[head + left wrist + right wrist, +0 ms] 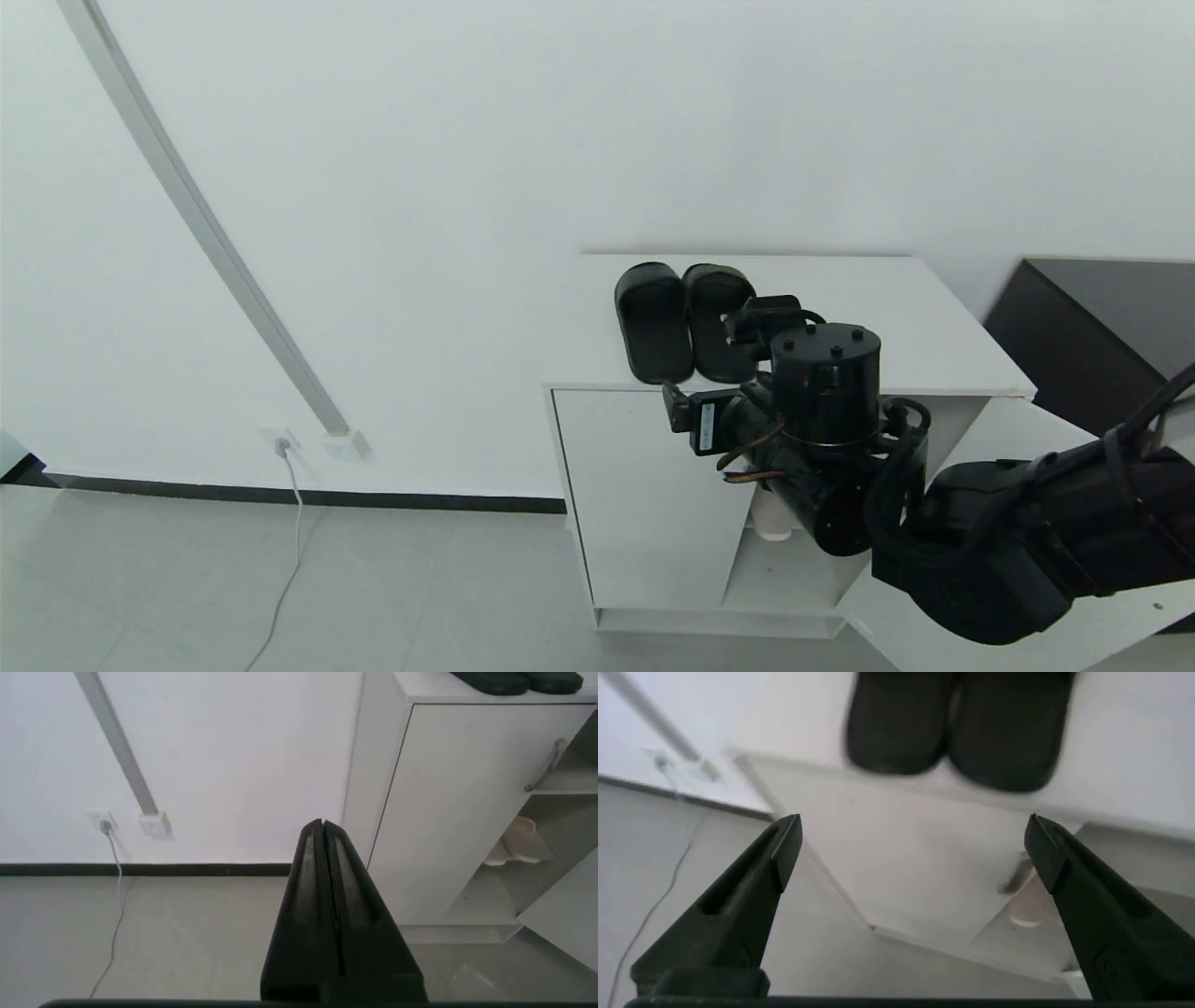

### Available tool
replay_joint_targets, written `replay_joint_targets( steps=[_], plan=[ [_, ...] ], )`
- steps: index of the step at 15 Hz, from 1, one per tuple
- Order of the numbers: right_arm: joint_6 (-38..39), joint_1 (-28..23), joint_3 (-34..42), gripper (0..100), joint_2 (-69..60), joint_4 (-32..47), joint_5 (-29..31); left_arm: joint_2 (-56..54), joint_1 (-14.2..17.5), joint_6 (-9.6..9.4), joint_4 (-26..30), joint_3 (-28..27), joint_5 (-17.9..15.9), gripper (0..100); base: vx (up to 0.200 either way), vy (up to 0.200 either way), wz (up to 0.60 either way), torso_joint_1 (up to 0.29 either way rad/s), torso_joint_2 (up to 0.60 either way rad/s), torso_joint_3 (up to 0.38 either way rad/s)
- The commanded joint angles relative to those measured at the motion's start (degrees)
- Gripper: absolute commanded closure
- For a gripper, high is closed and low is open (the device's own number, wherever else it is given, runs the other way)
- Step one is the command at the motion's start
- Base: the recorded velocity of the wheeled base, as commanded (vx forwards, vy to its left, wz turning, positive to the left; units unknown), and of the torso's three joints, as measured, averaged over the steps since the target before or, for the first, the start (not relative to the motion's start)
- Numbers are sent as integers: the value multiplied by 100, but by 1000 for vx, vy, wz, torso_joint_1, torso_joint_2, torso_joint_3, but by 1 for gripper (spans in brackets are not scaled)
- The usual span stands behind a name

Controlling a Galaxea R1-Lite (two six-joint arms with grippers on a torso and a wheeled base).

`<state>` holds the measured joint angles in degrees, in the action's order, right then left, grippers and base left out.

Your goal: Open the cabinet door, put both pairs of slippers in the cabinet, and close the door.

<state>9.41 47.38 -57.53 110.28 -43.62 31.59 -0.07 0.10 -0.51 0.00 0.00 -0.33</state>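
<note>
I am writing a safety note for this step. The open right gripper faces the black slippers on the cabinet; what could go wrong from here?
1. The black slippers lie side by side at the front edge of the cabinet top; the open right gripper may catch only one, or push one off.
2. The open door stands close to the right arm; lowering the pair might knock it.

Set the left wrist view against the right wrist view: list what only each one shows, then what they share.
Only the left wrist view: the left gripper, fingers pressed together. Only the right wrist view: the right gripper, fingers spread wide. Both: the black slippers on top of the white cabinet, pale slippers inside it, and the wall socket.
</note>
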Motion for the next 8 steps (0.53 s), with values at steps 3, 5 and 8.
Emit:
replay_joint_targets(
  steps=[3, 5, 8],
  plan=[
    [8, -10, 13, 0, 99, -103, -12, 7, 8, 7, 0, 0, -2, 100, 200, 0, 0, 2, 2, 4],
    [-1, -1, 5, 0, 293, -376, -12, 7, -1, 7, 0, 0, -2, 100, 0, 0, 0, 0, 0, 0],
    [-387, -124, -101, 0, 776, -973, -12, 7, 8, 7, 0, 0, -2, 100, 0, 0, 0, 0, 0, 0]
  ],
)
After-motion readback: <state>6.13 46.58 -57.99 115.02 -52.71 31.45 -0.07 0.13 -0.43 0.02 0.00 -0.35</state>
